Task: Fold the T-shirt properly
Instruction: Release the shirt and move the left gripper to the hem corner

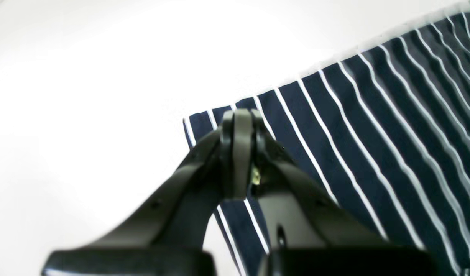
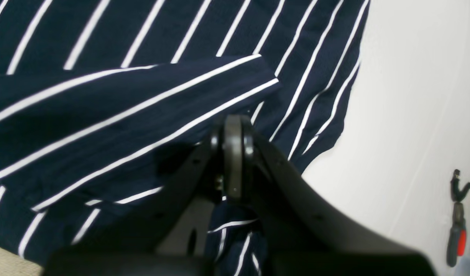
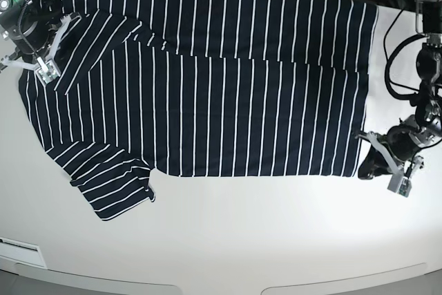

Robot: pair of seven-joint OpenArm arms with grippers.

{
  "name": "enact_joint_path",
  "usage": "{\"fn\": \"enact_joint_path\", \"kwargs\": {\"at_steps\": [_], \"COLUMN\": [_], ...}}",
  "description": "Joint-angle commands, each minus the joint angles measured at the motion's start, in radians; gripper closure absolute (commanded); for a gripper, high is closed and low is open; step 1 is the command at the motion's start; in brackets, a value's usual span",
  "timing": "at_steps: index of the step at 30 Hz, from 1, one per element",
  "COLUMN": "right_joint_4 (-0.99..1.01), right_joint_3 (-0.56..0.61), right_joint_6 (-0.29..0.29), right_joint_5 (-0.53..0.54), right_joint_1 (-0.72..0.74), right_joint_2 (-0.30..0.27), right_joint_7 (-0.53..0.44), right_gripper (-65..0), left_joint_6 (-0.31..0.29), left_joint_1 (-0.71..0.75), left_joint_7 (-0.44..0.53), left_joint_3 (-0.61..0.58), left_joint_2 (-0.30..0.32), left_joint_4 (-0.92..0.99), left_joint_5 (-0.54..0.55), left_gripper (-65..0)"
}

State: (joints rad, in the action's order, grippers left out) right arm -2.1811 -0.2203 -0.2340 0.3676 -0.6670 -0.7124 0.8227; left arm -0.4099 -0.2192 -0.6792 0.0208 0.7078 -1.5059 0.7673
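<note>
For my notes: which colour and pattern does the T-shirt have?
The T-shirt is dark navy with thin white stripes, shown best in the base view.

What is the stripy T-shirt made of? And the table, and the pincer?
T-shirt: soft matte woven or knit cloth, probably cotton; it wrinkles and folds.
Table: smooth white top, maybe laminate; faintly glossy.
Left pincer: dark hard plastic, it seems, with greyish, perhaps rubbery, pads.
</note>
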Motion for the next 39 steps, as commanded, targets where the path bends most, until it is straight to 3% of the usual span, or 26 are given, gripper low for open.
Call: {"fn": "enact_joint_path", "kwargs": {"at_steps": [1,7,11,12,25,35,37,39], "right_joint_4": [-0.016,-0.016,-0.016,-0.016,-0.016,-0.016,-0.016,-0.016], "right_joint_3": [-0.010,-0.010,-0.010,-0.010,-0.010,-0.010,-0.010,-0.010], "right_joint_6": [0.006,0.006,0.005,0.005,0.006,0.006,0.006,0.006], "right_joint_5": [-0.002,-0.002,-0.002,-0.002,-0.002,-0.002,-0.002,-0.002], "right_joint_1": [0.002,0.002,0.002,0.002,0.002,0.005,0.005,0.008], "right_joint_2": [-0.014,-0.014,-0.014,-0.014,-0.014,-0.014,-0.014,-0.014], "right_joint_7": [-0.015,-0.019,-0.018,-0.019,-0.026,-0.027,-0.027,-0.035], "right_gripper": [0.0,0.0,0.0,0.0,0.0,0.0,0.0,0.0], "left_joint_6": [0.008,0.006,0.059,0.071,0.027,-0.017,-0.016,-0.001], "left_joint_1": [-0.043,-0.186,-0.242,-0.256,-0.296,-0.297,-0.297,-0.297], "left_joint_7": [0.026,0.024,-0.056,-0.077,-0.135,-0.238,-0.238,-0.240], "left_joint_3": [0.014,0.013,0.013,0.012,0.012,-0.086,-0.086,-0.086], "left_joint_2": [0.017,-0.010,-0.022,-0.031,-0.172,-0.220,-0.220,-0.219], "left_joint_4": [0.039,0.329,0.421,0.441,0.657,0.662,0.662,0.662], "left_joint_5": [0.026,0.106,0.105,0.102,0.106,0.164,0.160,0.157], "left_gripper": [0.0,0.0,-29.9,-32.4,-32.6,-32.5,-27.3,-12.7]}}
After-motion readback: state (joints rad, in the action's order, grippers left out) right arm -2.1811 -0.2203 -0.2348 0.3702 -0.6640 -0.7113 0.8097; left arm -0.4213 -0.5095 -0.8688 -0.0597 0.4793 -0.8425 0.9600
